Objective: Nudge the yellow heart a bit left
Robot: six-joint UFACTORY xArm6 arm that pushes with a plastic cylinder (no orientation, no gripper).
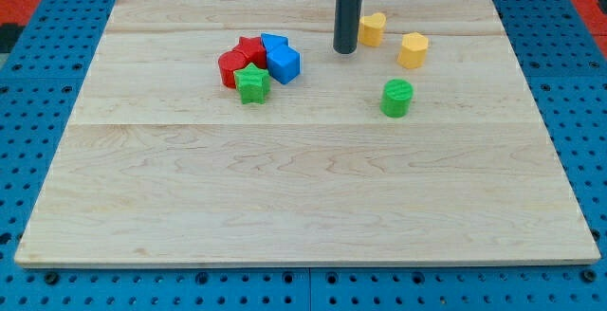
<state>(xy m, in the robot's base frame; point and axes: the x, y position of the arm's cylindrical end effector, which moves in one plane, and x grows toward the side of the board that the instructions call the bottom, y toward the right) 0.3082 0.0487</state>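
Near the view's top, my tip sits just left of the yellow heart; heart's pointing unclear; no pincer on this rod.

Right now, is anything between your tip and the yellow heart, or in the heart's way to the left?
Only my tip itself: it sits just left of the yellow heart, on the side it must move toward. Nothing else is between them.

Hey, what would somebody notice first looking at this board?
The dark rod coming down from the view's top, my tip just left of the yellow heart. Then the tight cluster left of it: red blocks, blue blocks and a green star.
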